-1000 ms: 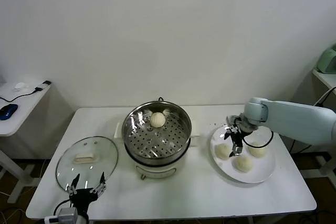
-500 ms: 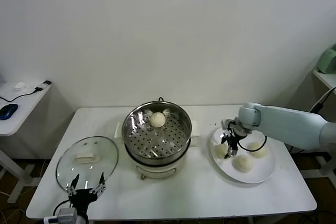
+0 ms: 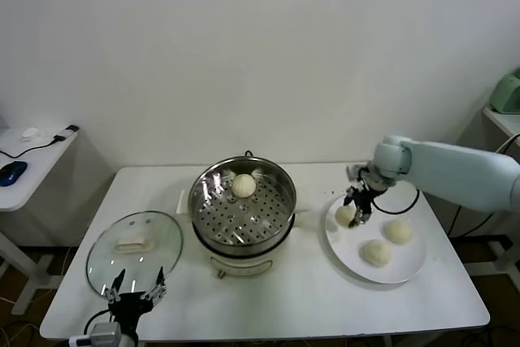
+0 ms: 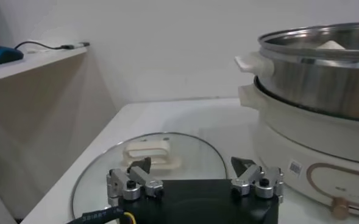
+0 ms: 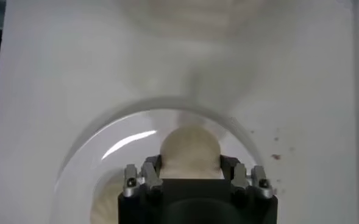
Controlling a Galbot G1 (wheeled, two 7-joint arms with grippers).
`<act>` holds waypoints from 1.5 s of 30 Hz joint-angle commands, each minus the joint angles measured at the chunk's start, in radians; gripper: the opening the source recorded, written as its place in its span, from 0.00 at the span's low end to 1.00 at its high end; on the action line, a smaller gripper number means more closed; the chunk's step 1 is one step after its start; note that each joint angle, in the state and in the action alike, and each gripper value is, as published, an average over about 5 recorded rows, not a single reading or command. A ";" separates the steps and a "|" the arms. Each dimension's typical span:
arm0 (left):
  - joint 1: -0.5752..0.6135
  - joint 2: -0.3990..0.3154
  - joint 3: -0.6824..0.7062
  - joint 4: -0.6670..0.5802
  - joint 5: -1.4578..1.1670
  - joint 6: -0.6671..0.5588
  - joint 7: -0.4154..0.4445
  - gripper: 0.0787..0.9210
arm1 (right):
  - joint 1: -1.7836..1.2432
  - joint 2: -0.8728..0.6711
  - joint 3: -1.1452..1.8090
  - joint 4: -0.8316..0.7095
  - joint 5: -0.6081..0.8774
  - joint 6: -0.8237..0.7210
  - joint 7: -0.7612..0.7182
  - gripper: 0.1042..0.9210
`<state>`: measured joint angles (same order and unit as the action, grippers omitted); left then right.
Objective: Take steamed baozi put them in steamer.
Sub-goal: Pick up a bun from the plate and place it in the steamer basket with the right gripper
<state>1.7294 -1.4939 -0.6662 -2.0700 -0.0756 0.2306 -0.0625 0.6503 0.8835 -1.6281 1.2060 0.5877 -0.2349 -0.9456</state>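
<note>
My right gripper is clamped on a baozi; I'd lift straight, clearing the plate before swinging toward the steamer; left gripper parked, released

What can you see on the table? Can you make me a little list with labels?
steamer: steel steamer at the table's middle, lid off
in steamer: one baozi in the steamer on the holed tray
plate: white plate beside the steamer
on plate: two loose baozi
right gripper: right gripper shut on a held baozi over the plate's near-steamer edge
glass lid: glass lid flat on the table
left gripper: left gripper open, waiting by the lid
</note>
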 commanded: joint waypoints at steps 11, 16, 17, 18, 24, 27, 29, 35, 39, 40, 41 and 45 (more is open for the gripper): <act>-0.001 0.005 0.014 -0.041 -0.002 0.013 0.004 0.88 | 0.373 0.384 -0.018 0.209 0.490 -0.133 0.080 0.66; 0.000 0.004 0.007 -0.053 0.000 0.012 0.005 0.88 | 0.260 0.528 -0.007 0.134 0.492 -0.163 0.142 0.66; 0.000 0.004 0.006 -0.054 0.000 0.012 0.005 0.88 | 0.237 0.554 -0.005 0.109 0.487 -0.166 0.148 0.66; 0.000 0.004 0.005 -0.055 -0.001 0.012 0.005 0.88 | 0.216 0.575 -0.003 0.088 0.481 -0.168 0.153 0.66; 0.007 0.002 0.003 -0.058 -0.001 0.009 0.003 0.88 | 0.089 0.683 0.003 -0.073 0.422 -0.172 0.168 0.66; 0.010 0.002 0.002 -0.059 -0.002 0.008 0.002 0.88 | 0.038 0.712 -0.003 -0.135 0.400 -0.169 0.169 0.66; 0.010 0.002 0.001 -0.059 -0.002 0.008 0.002 0.88 | 0.005 0.725 -0.005 -0.171 0.390 -0.167 0.171 0.66; 0.009 -0.005 0.005 -0.060 -0.003 0.013 0.003 0.88 | -0.051 0.739 -0.007 -0.209 0.369 -0.166 0.180 0.66; 0.008 -0.006 0.008 -0.059 -0.002 0.014 0.004 0.88 | -0.062 0.742 -0.011 -0.212 0.350 -0.168 0.185 0.66; 0.009 -0.006 0.008 -0.059 -0.002 0.014 0.004 0.88 | -0.063 0.742 -0.011 -0.214 0.344 -0.169 0.185 0.66; 0.009 -0.005 0.008 -0.059 -0.002 0.014 0.004 0.88 | -0.064 0.741 -0.012 -0.215 0.339 -0.169 0.185 0.66; 0.010 -0.004 0.007 -0.060 -0.002 0.014 0.004 0.88 | -0.060 0.732 -0.008 -0.214 0.328 -0.156 0.183 0.67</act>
<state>1.7383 -1.4997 -0.6583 -2.1296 -0.0787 0.2444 -0.0593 0.6394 1.5783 -1.6416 1.0388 0.9375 -0.3936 -0.7723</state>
